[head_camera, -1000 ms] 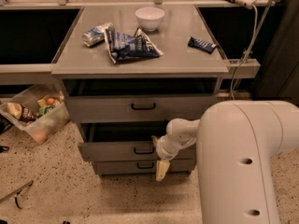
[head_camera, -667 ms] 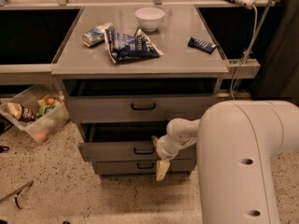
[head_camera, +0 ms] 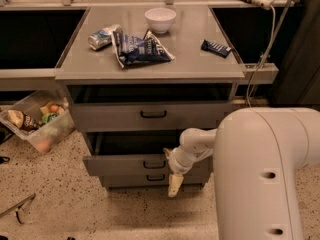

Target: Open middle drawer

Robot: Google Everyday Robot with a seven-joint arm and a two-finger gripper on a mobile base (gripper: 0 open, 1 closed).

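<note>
The middle drawer (head_camera: 117, 165) stands partly out. The hand (head_camera: 175, 183) hangs just right of its black handle (head_camera: 151, 164); its jaws are open.

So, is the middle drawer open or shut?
Partly open: the middle drawer stands forward of the bottom drawer, dark gap behind its front. The gripper hangs right of its handle.

White arm (head_camera: 260, 169) stretched forward and low, wrist (head_camera: 183, 158) bent, tool (head_camera: 175, 184) pointing downward
</note>
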